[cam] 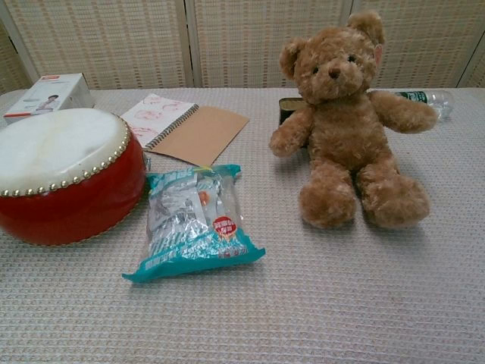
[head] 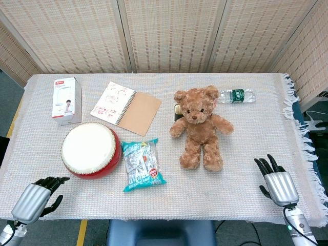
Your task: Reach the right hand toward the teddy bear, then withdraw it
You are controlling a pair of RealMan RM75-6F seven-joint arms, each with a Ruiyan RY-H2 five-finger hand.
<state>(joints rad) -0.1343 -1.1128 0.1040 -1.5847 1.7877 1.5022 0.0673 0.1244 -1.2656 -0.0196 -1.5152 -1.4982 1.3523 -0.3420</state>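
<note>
A brown teddy bear [head: 199, 127] [cam: 345, 121] sits upright on the table, a little right of the middle, facing me. My right hand [head: 275, 182] hovers near the front right edge, well right of and nearer than the bear, fingers extended and apart, holding nothing. My left hand [head: 38, 197] hovers at the front left corner with its fingers loosely curled and nothing in them. Neither hand shows in the chest view.
A red drum [head: 91, 150] [cam: 64, 182] stands at the left, a teal snack packet [head: 142, 164] [cam: 195, 221] beside it. A spiral notebook [head: 126, 107], a white box [head: 66, 100], a plastic bottle [head: 237, 96] and a dark tin [cam: 288, 110] behind the bear lie farther back.
</note>
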